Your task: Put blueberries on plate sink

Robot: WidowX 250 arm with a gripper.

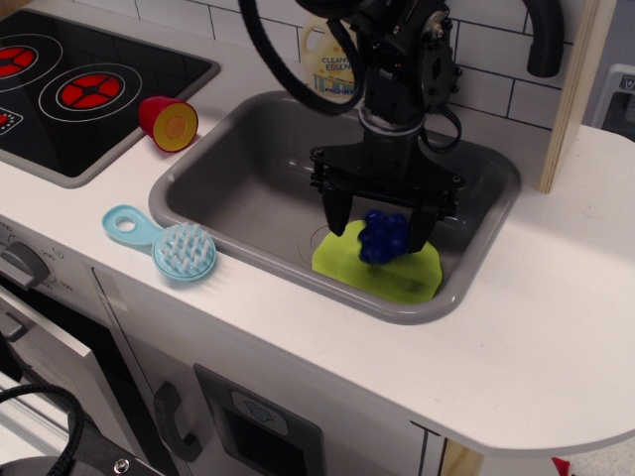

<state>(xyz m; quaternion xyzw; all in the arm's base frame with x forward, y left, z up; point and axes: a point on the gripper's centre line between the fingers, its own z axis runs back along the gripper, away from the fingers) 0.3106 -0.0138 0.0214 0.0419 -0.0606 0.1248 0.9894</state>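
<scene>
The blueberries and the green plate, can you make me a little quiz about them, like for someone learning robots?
1. True or false: the end effector is above the plate.
2. Where is the plate? A) on the stove B) inside the sink C) on the white counter
3. Fill in: the blueberries sit between the end effector's two ____.

Key
1. True. It hangs over the plate with the blueberries between its fingers.
2. B. The plate lies at the sink's front right corner.
3. Fingers. Whether the berries touch the plate yet, the picture does not show clearly.
</scene>
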